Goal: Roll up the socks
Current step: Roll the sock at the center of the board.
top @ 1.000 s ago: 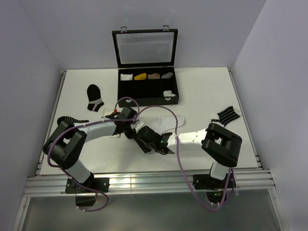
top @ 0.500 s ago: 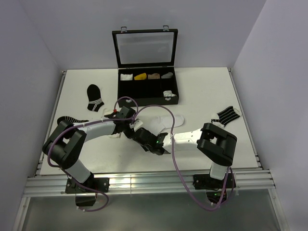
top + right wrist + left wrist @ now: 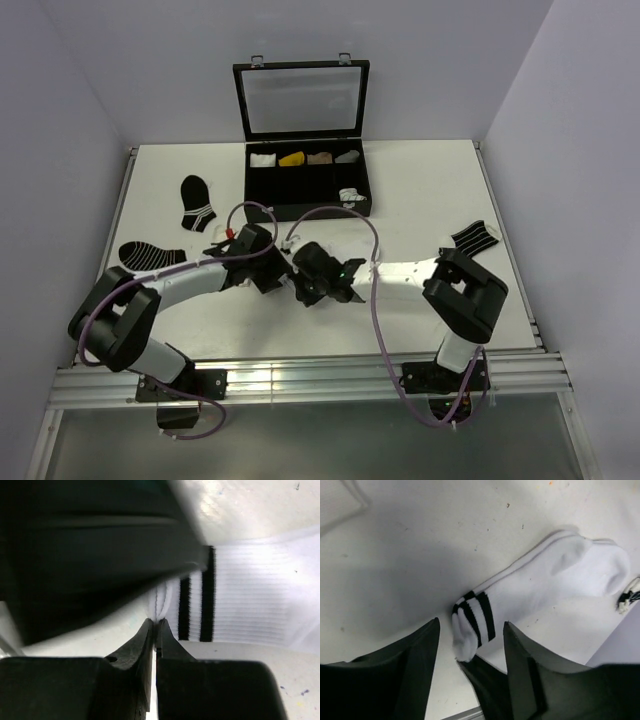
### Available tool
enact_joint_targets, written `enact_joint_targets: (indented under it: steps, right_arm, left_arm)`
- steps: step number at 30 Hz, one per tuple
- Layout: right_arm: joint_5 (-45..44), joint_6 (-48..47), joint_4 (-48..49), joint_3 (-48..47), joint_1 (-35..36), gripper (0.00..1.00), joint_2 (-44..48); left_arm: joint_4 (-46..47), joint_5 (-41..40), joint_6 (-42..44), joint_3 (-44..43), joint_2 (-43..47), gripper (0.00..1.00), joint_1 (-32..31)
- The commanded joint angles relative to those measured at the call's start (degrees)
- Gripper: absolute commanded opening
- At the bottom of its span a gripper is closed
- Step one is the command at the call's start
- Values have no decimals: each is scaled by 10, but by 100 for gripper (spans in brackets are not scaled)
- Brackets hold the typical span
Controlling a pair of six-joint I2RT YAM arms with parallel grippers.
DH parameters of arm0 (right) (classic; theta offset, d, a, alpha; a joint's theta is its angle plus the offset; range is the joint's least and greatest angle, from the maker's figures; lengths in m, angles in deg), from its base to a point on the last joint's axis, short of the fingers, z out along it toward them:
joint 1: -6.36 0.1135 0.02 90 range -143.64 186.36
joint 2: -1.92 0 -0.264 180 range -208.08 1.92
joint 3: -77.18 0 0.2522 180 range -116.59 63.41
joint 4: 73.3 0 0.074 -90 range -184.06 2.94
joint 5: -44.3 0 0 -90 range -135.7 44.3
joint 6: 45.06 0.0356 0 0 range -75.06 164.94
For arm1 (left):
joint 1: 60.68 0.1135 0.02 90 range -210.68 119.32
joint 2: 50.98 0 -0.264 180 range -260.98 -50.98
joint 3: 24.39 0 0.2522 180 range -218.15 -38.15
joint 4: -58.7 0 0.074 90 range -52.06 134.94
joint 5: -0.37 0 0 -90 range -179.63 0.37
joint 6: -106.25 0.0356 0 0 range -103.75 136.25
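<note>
The plain white sock [image 3: 555, 580] with a black-banded cuff [image 3: 475, 617] lies flat on the table. My right gripper [image 3: 156, 622] is shut on the folded edge of that cuff [image 3: 167, 600]. My left gripper [image 3: 471, 625] is open, one finger on each side of the cuff, touching nothing. From above, both grippers meet mid-table, left gripper [image 3: 272, 278] beside right gripper [image 3: 303, 290], and the arms hide most of this sock. The other sock [image 3: 472, 237], black with thin white lines, lies at the right.
A black compartment case [image 3: 262, 186] stands open at the back with several rolled bundles inside. Two black striped socks [image 3: 150, 253] [image 3: 197, 203] lie on the left side of the table. Purple cables loop over both arms.
My left gripper has opened and let go of the cuff. My right gripper has shut on the cuff edge. Both grippers have barely shifted.
</note>
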Motion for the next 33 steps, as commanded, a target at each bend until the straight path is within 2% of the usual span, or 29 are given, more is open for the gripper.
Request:
enact_joint_targets:
  steps: [1, 4, 9, 13, 24, 33]
  right_arm:
    - [135, 47, 28, 20, -63, 0, 27]
    - [230, 74, 69, 35, -102, 0, 15]
    - [380, 131, 163, 62, -169, 0, -18]
    - [461, 185, 245, 90, -204, 0, -51]
    - [499, 235, 284, 83, -237, 0, -99]
    - [506, 237, 280, 79, -250, 0, -119]
  left_arm:
    - [45, -25, -14, 32, 59, 62, 1]
    - [69, -58, -14, 70, 102, 70, 2]
    - [145, -49, -5, 127, 138, 67, 2]
    - [201, -33, 1, 163, 129, 65, 2]
    - [246, 9, 19, 156, 54, 57, -2]
    - [242, 0, 21, 161, 60, 46, -3]
